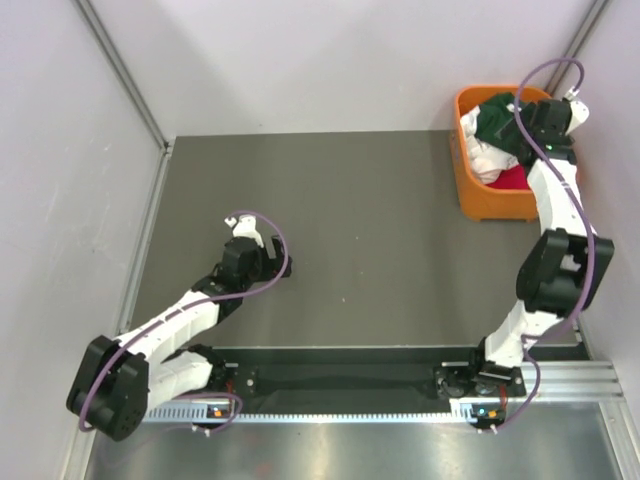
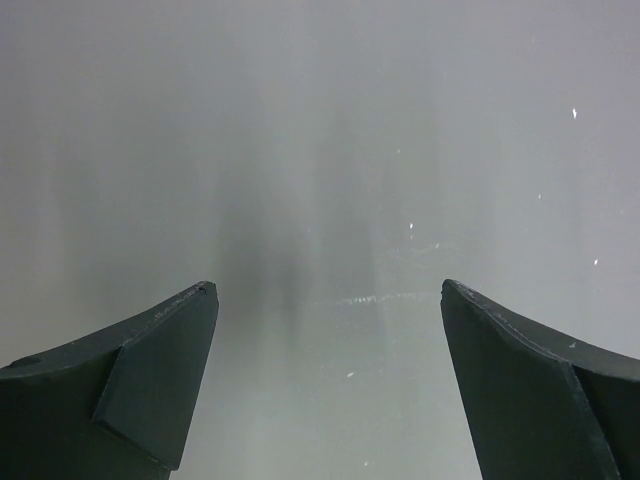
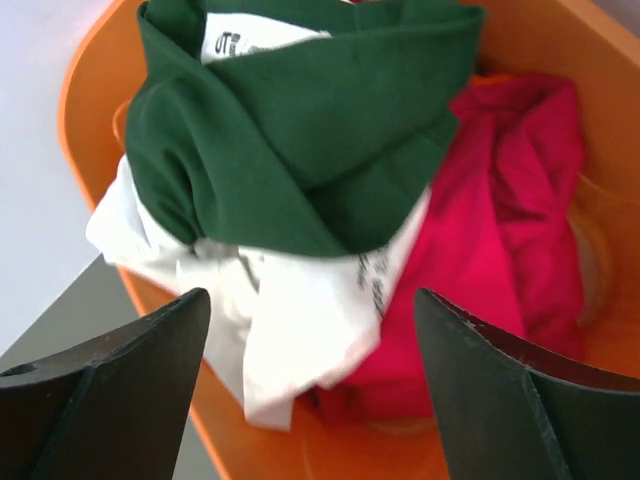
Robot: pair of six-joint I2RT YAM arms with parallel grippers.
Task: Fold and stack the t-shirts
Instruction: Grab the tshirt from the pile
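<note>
Our right gripper [image 3: 310, 300] hangs open and empty over the orange plastic bin [image 1: 480, 205] at far right, where the crumpled dark green t-shirt [image 3: 300, 150] tangles with the cream-white printed t-shirt [image 3: 300, 330], so we risk lifting both together.

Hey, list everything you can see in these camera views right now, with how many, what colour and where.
bin: one, orange, far right corner of the table
green t-shirt: one, dark green, crumpled on top of the pile in the bin
white t-shirt: one, cream-white with black print, under the green one, hanging over the bin's wall
red garment: one, red-pink, in the bin beside the other two
table: one, dark grey, bare where the top view shows it apart from the bin
left gripper: one, black fingers, open, over bare table on the left
right gripper: one, black fingers, open, above the bin, holding nothing
</note>
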